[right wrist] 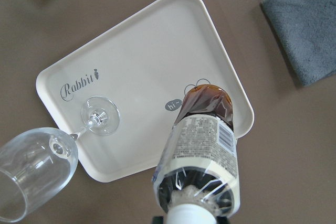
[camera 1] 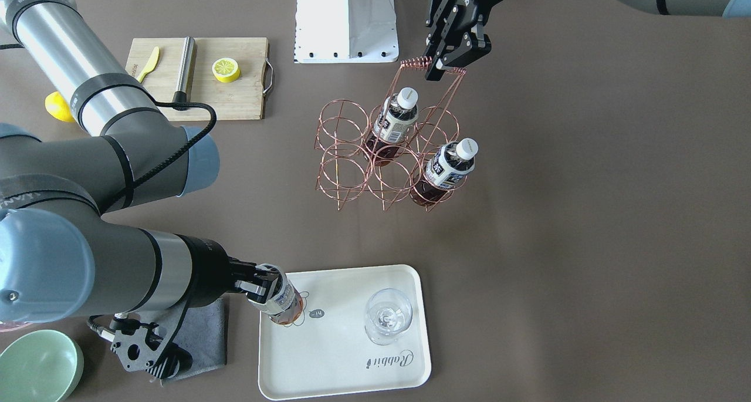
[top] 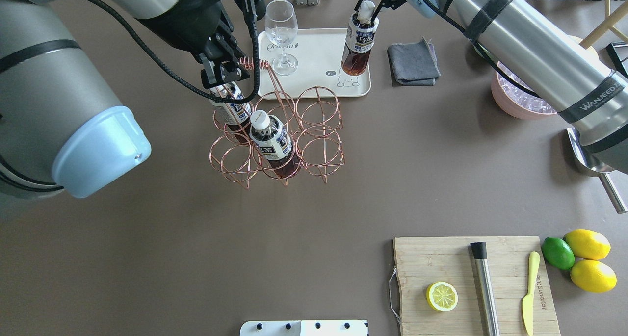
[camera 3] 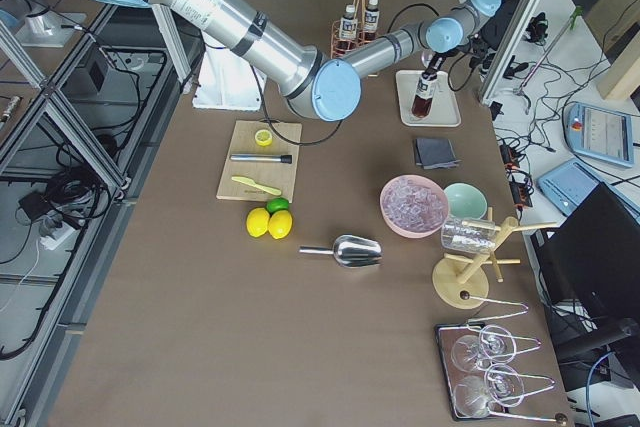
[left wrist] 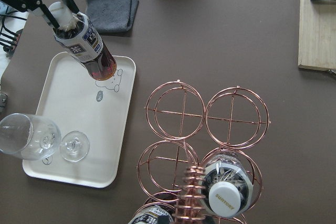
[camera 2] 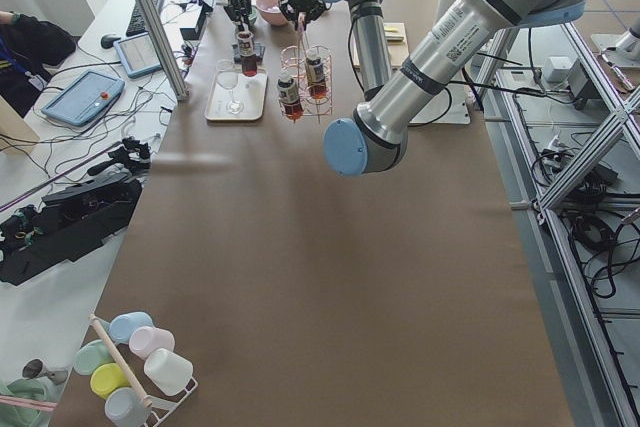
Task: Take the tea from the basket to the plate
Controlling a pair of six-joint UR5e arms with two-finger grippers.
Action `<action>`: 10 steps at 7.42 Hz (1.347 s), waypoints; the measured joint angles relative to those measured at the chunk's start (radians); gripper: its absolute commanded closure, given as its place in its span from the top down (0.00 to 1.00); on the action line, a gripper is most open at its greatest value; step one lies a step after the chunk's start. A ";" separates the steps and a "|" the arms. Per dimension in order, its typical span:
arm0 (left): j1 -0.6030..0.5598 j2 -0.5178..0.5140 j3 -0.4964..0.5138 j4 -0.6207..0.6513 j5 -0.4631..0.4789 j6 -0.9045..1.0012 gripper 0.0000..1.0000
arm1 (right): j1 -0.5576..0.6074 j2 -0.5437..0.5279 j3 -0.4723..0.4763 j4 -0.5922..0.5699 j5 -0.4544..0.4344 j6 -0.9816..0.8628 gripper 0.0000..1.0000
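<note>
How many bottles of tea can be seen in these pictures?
3. One tea bottle and a second bottle stand in the basket. The third bottle is tilted in the right hand, its base at the plate. None seems hidden.

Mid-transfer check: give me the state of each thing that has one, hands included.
right hand: shut on the held tea's cap.
held tea: capped, base over the plate's bear drawing; contact unclear.
left hand: shut on the basket's handle top.
basket: upright above the table, four rings empty.
two other teas: capped, seated in rings.
wine glass: upright, empty, on the plate.
lemon half: cut, face up on the cutting board.
</note>
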 measured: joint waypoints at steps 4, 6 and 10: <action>-0.133 0.084 -0.078 0.046 -0.032 0.001 0.00 | -0.029 0.036 -0.060 0.070 -0.063 -0.011 0.00; -0.233 0.158 -0.071 0.048 -0.029 0.001 0.00 | -0.041 0.041 -0.064 0.078 -0.086 -0.028 0.50; -0.487 0.205 0.101 0.042 -0.023 0.134 0.00 | -0.043 0.043 -0.055 0.074 -0.092 -0.032 1.00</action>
